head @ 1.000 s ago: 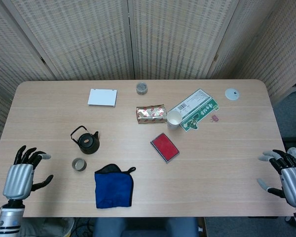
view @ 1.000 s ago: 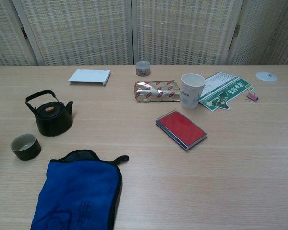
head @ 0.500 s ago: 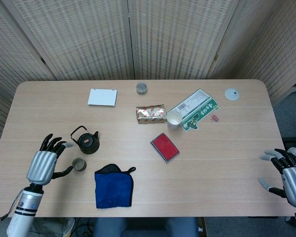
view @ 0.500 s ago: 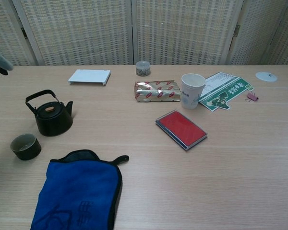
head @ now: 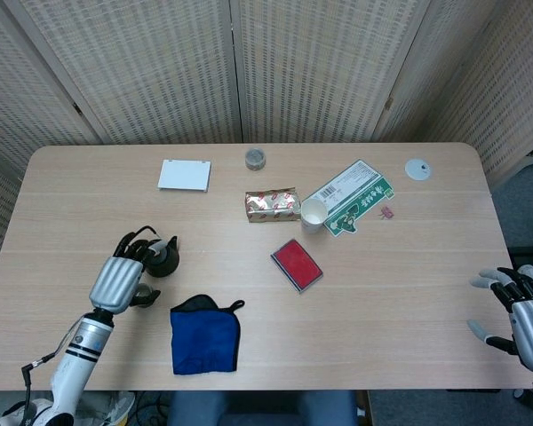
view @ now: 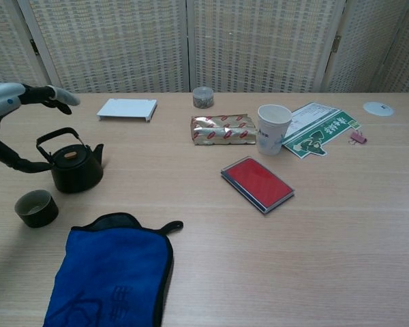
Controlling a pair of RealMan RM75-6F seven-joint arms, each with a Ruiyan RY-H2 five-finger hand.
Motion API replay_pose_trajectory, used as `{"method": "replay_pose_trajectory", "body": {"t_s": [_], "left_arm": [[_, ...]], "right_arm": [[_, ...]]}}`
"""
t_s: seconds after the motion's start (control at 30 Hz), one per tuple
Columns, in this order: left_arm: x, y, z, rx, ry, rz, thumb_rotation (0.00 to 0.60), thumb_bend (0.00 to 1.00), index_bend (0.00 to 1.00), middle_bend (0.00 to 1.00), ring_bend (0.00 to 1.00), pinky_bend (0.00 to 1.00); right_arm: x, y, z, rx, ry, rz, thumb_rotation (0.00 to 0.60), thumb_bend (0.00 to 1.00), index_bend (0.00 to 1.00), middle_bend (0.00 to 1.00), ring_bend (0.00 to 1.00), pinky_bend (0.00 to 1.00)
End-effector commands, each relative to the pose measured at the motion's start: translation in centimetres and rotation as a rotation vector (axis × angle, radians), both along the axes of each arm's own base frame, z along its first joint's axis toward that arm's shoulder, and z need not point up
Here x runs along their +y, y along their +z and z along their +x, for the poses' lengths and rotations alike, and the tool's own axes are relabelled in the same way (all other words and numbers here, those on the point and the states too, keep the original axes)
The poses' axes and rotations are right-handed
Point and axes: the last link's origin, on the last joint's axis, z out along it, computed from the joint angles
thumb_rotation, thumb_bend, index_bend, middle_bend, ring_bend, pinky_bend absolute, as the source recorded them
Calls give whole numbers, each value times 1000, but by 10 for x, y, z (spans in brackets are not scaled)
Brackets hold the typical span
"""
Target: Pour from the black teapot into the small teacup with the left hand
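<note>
left hand (head: 122, 280): fingers spread, empty | right hand (head: 526, 312): fingers spread, empty

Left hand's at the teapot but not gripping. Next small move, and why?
Probably lower the left hand a little and close its fingers around the black teapot's handle. The chest view shows the hand open above it, the pot upright on the table, and the small teacup standing beside it.
</note>
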Motion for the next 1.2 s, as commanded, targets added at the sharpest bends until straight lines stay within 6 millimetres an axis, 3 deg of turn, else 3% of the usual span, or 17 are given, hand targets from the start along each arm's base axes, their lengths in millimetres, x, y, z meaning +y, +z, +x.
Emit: {"method": "replay_pose_trajectory", "body": {"t_s": [0.03,0.57,1.2], "left_arm": [[8,-9,2,25,-2,-5,600,201,134,194,161,12],[38,-37,-10,153,38,15,600,200,86,118,141,12],[54,-57,-5,220,43,20,600,201,61,102,133,12]], "right_arm": [[0,0,0,0,-1,0,600,144,334,264,163,226],[-1,1,-2,4,-15,-3,600,144,334,264,163,226],[0,4,-4,2,-22,-10,600,143,334,264,163,226]]}}
